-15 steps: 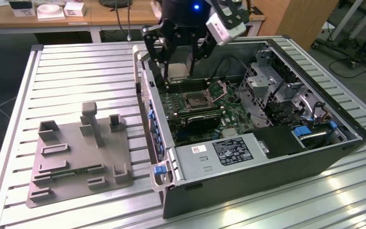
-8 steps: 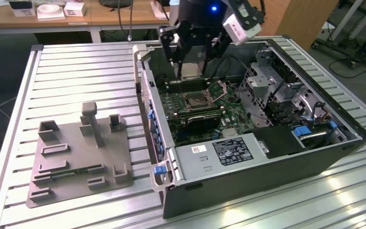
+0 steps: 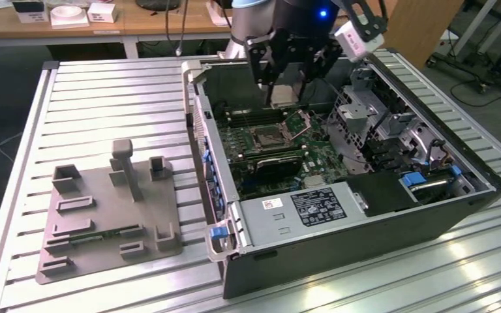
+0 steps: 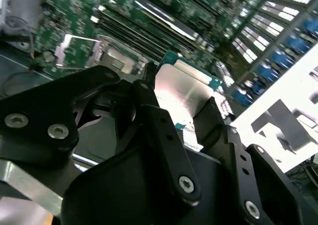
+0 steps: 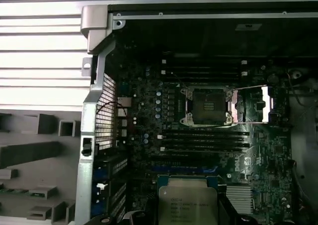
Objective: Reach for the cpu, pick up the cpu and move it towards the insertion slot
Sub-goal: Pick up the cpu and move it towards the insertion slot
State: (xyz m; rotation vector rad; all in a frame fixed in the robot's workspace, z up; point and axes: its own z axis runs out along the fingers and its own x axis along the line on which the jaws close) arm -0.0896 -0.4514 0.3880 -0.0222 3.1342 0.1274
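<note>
My gripper (image 3: 282, 90) hangs over the far part of the open computer case (image 3: 459, 163), shut on the cpu (image 3: 282, 99). In the second wrist view, the black fingers (image 4: 151, 106) clamp the cpu (image 4: 181, 88) by its edges, its silver top showing. In the first wrist view, the cpu (image 5: 188, 201) hangs above the green motherboard, short of the insertion slot (image 5: 207, 106). The slot's hinged silver plate (image 5: 254, 105) is swung open beside it. In the exterior view, the insertion slot (image 3: 268, 137) lies below and a little nearer than the gripper.
Long memory slots (image 5: 203, 138) lie between the cpu and the socket. A black card (image 3: 276, 167), a metal drive cage (image 3: 368, 114) and a labelled box (image 3: 307, 207) crowd the case. A grey fixture plate (image 3: 102, 215) with raised blocks sits on the ribbed table at the exterior view's left.
</note>
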